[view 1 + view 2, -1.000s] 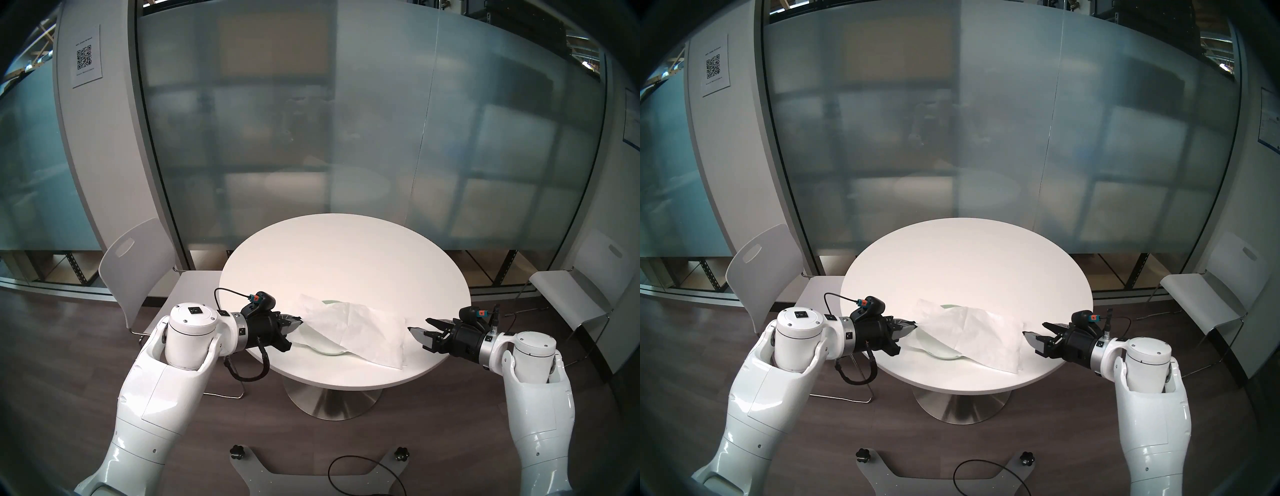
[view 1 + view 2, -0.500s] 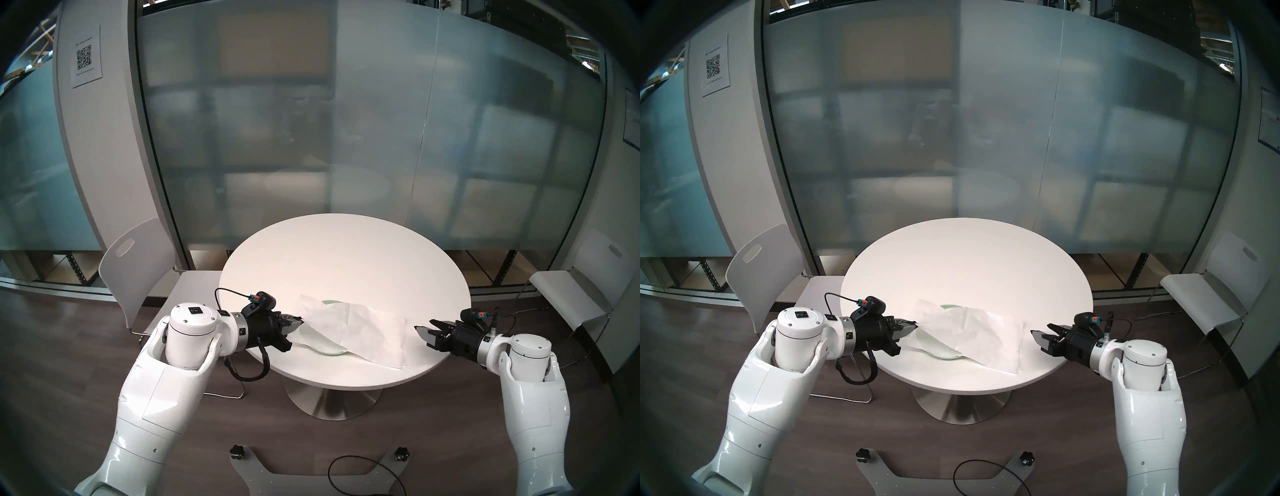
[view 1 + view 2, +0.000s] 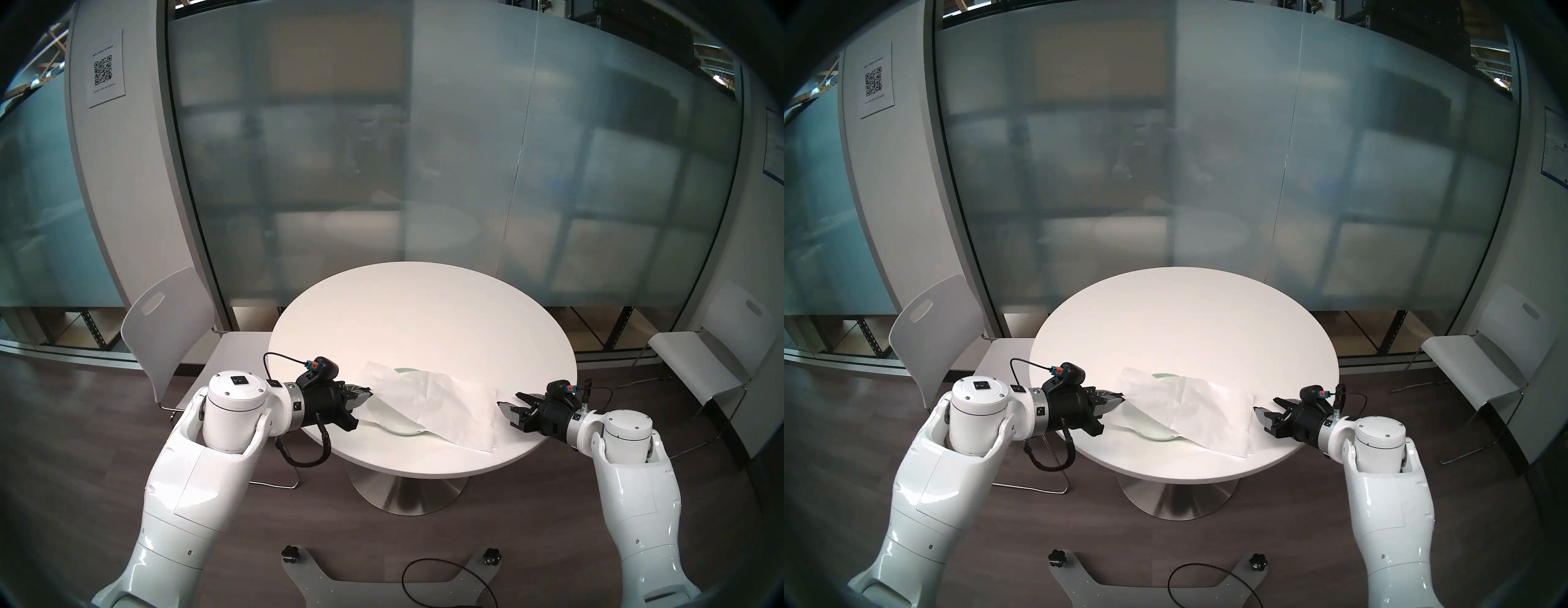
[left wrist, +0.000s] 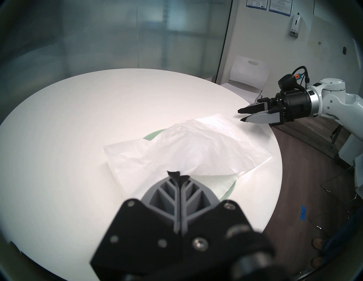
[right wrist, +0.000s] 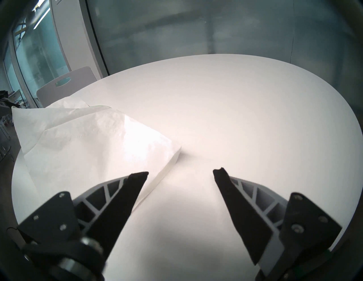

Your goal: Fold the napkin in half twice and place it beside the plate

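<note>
Left gripper (image 4: pixel 177 175): jaws clenched tight, tips pressed together at the napkin's (image 3: pixel 428 403) left edge. Whether a bit of the sheet is pinched between them cannot be told; the tips are sitting right against the paper above the plate (image 3: pixel 392 418).

Right gripper (image 5: pixel 180 172): jaws standing apart, nothing between them, tips hanging just off the napkin's right edge, low over the table (image 3: pixel 424 314). In the right wrist view one finger (image 5: pixel 135 182) is overlapping that edge.

Napkin: lying creased and partly doubled over, draping across the plate and running off to the right onto bare tabletop. Its left part is tenting up off the plate.

Plate: pale green, mostly covered, only its near rim and a far sliver showing. Both are sitting on the near half of the round white table.
</note>
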Action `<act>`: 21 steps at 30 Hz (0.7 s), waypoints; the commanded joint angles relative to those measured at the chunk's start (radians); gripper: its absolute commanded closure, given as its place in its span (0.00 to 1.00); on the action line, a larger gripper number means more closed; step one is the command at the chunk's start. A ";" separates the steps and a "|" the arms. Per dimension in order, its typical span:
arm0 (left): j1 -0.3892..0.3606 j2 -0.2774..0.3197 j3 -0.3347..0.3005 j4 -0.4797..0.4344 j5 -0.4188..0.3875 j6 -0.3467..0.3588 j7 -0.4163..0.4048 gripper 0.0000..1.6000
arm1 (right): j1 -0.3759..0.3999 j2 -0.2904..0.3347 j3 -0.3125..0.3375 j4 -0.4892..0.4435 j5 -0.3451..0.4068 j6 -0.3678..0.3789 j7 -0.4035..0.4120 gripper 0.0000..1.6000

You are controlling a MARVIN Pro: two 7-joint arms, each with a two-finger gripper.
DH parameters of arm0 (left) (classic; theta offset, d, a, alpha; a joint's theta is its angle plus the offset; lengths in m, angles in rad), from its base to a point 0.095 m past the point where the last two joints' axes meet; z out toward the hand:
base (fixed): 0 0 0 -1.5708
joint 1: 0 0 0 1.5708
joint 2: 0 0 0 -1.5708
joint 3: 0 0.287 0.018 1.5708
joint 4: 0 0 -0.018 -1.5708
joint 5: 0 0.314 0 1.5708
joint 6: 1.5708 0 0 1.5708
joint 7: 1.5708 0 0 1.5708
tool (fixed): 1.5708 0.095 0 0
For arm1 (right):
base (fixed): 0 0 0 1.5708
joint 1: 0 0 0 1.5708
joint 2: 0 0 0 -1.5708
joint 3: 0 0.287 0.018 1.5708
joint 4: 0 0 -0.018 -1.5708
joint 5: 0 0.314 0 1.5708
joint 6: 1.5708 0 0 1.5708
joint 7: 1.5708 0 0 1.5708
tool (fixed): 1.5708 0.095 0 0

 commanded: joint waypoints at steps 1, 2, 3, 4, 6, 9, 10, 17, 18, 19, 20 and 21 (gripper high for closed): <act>0.001 0.001 0.001 -0.024 0.001 -0.002 0.001 1.00 | 0.071 -0.007 -0.015 0.018 0.001 -0.037 -0.007 0.10; 0.001 0.001 0.000 -0.025 0.001 -0.001 0.000 1.00 | 0.077 -0.009 -0.018 0.026 -0.001 -0.040 -0.009 0.07; 0.002 0.001 0.000 -0.026 0.001 -0.001 0.000 1.00 | 0.084 -0.011 -0.021 0.036 -0.003 -0.045 -0.011 0.07; 0.002 0.001 0.000 -0.026 0.001 -0.001 0.000 1.00 | 0.084 -0.011 -0.021 0.036 -0.003 -0.045 -0.011 0.07; 0.003 0.001 -0.001 -0.028 0.001 0.000 0.000 1.00 | 0.094 -0.015 -0.027 0.052 -0.004 -0.052 -0.014 0.07; 0.006 0.000 -0.004 -0.032 0.002 0.002 0.002 1.00 | 0.109 -0.019 -0.039 0.068 -0.007 -0.061 -0.016 0.05; 0.007 0.000 -0.005 -0.033 0.001 0.003 0.003 1.00 | 0.112 -0.019 -0.042 0.072 -0.007 -0.062 -0.017 0.07; 0.014 0.001 -0.013 -0.037 0.001 0.003 0.006 1.00 | 0.130 -0.013 -0.072 0.105 -0.021 -0.068 -0.020 0.11; 0.015 0.001 -0.015 -0.037 0.001 0.003 0.006 1.00 | 0.130 -0.013 -0.075 0.106 -0.022 -0.069 -0.020 0.11; 0.015 0.001 -0.016 -0.035 0.001 0.001 0.007 1.00 | 0.130 -0.013 -0.078 0.107 -0.023 -0.067 -0.019 0.12; 0.015 0.002 -0.017 -0.034 0.000 0.001 0.007 1.00 | 0.131 -0.011 -0.083 0.107 -0.025 -0.064 -0.017 0.14; 0.015 0.002 -0.017 -0.034 0.000 0.001 0.007 1.00 | 0.131 -0.011 -0.083 0.107 -0.025 -0.064 -0.017 0.14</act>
